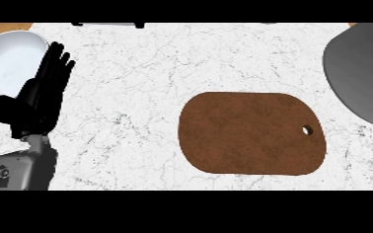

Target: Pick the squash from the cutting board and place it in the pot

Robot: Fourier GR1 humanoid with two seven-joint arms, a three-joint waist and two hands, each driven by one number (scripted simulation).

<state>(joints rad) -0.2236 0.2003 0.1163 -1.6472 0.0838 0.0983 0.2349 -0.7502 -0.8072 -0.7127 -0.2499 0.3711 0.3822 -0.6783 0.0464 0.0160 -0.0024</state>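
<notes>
- The cutting board (251,133), a brown rounded slab with a small hanging hole near its 3 o'clock edge, lay flat on the white marbled tabletop (146,89), a little toward 4 o'clock from the view's centre.
- No squash showed on the board or anywhere else in the head view; its top was bare, so where the squash was could not be told from this view.
- The pot (353,74), a grey round vessel, was cut off by the frame at 2 to 3 o'clock, near the board's far right corner but not touching it. Only part of it showed, so whether the squash already sat inside could not be told.
- The left hand (40,98) stood at 9 o'clock, fingers (56,64) straight and pointing up toward 12, resting and holding nothing.
- Behind that hand, at 10 o'clock, part of a white rounded dish (18,59) showed at the frame's edge.
- The right hand was not in view, so the state of its fingers could not be told.
- Judgement on handling: a squash would likely be stiff, fairly heavy for its size and smooth-skinned, so prone to roll or slip. Taking it round its thickest middle, fingers on one side and thumb opposite, would seem safest.
- Judgement on progress: with the board bare and the right hand out of sight, the pick may already be done, but nothing here confirmed it.
</notes>
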